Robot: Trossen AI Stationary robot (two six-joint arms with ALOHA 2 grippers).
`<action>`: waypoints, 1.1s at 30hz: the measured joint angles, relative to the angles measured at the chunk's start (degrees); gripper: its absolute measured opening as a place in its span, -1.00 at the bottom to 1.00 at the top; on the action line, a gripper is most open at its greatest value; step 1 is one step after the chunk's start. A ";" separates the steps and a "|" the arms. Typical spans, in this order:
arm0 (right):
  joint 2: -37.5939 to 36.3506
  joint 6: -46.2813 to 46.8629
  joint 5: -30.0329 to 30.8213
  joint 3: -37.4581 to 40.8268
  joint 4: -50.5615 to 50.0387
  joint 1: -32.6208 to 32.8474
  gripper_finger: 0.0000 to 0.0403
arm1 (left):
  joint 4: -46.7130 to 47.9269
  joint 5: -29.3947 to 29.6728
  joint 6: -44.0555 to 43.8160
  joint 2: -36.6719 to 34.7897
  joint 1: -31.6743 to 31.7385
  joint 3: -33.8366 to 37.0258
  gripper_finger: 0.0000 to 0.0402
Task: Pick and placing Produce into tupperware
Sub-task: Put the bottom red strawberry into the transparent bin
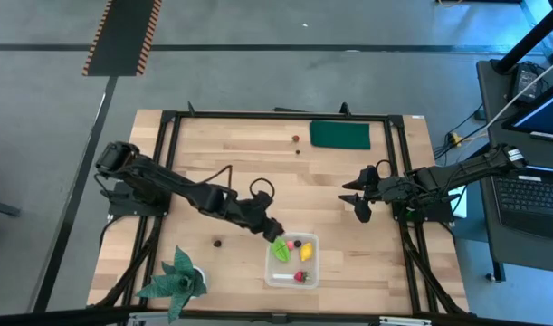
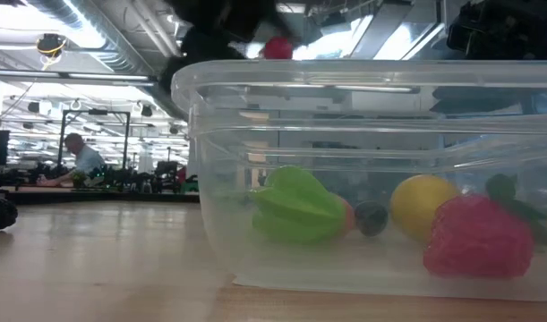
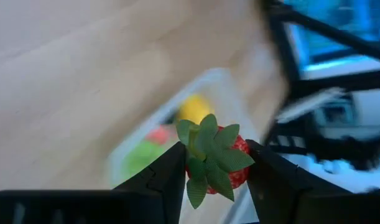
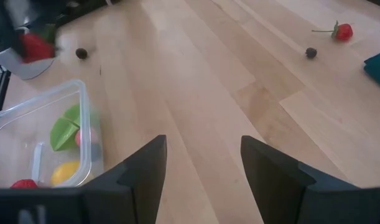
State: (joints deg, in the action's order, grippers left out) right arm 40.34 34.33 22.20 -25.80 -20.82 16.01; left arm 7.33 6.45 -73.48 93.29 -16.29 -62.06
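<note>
The clear tupperware (image 1: 311,272) stands near the table's near edge. It holds a light green piece (image 2: 295,206), a yellow lemon (image 2: 421,204), a pink-red strawberry (image 2: 479,237) and a tiny dark berry (image 2: 371,217). My left gripper (image 1: 275,229) hovers at its far left corner, shut on a red strawberry (image 3: 238,144) with green leaves. That strawberry (image 2: 276,47) shows above the rim in the low view. My right gripper (image 1: 362,205) waits open over bare wood to the right. Loose on the table lie a dark berry (image 1: 217,243), a red berry (image 4: 343,31) and another dark berry (image 4: 311,53). My left gripper pinches the red strawberry's body (image 3: 239,146) between its two fingers (image 3: 171,171), one on each side. The leafy cap (image 3: 211,155) faces the wrist camera. The strawberry is lifted clear, above the tupperware's rim.
A dark green pad (image 1: 340,135) lies by the far edge. A teal leafy plant (image 1: 174,276) in a white pot stands at the near left corner. A white strip (image 1: 282,274) lies inside the tupperware. Open wood stretches between the tupperware and the pad.
</note>
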 joint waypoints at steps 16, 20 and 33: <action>0.02 0.11 0.00 0.00 0.17 0.02 0.03 | -10.75 -0.38 11.67 8.35 -2.74 -1.15 -0.28; 0.02 0.11 0.00 0.00 0.17 0.00 0.03 | -10.66 -1.70 16.53 11.10 -3.06 -4.40 -0.32; 0.04 0.10 0.00 0.00 0.07 0.01 0.03 | -3.82 -3.20 27.18 14.46 -2.89 -9.87 -0.29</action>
State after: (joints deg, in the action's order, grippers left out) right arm 40.38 34.42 22.20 -25.80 -20.75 16.02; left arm 3.51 3.25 -46.30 107.75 -19.18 -71.93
